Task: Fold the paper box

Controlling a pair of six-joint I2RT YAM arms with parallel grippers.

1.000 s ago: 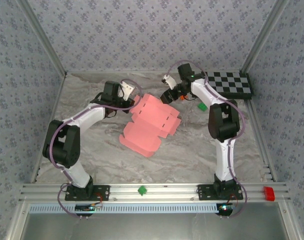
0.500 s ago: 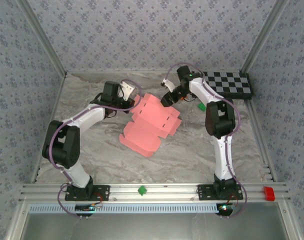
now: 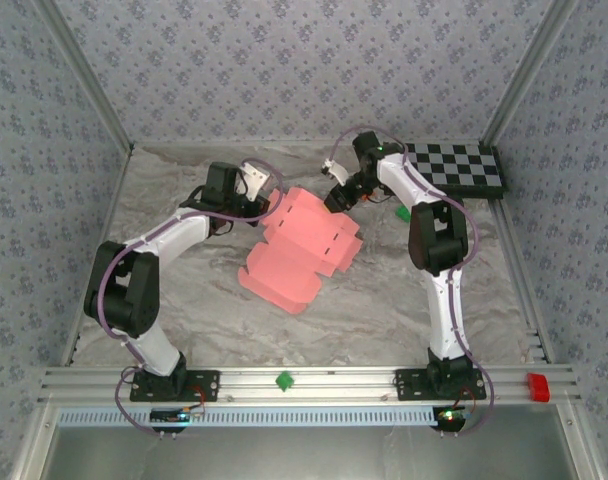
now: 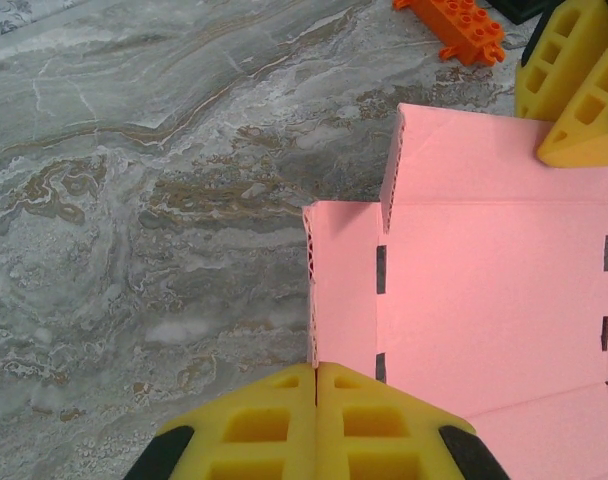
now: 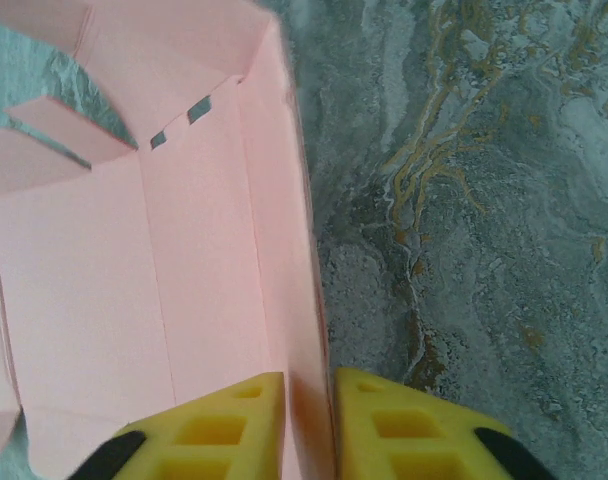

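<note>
The pink paper box (image 3: 304, 245) lies partly folded in the middle of the marbled table, with some flaps raised. My left gripper (image 3: 267, 206) is at its far left corner. Its yellow fingertips (image 4: 316, 368) are shut on the edge of a narrow side flap of the paper box (image 4: 484, 290). My right gripper (image 3: 336, 198) is at the box's far right corner. In the right wrist view, an upright pink wall (image 5: 284, 250) runs between that gripper's fingers (image 5: 309, 375), which are closing on it. The right gripper's yellow fingers (image 4: 574, 90) show over the box's far corner.
An orange toy brick (image 4: 454, 25) lies on the table just beyond the box. A green block (image 3: 404, 213) sits by the right arm. A checkerboard (image 3: 464, 168) lies at the back right. Patterned walls close in three sides of the table.
The right gripper has shifted slightly left onto the box's far edge and is closing on the raised wall. The left arm and the box have stayed put.
</note>
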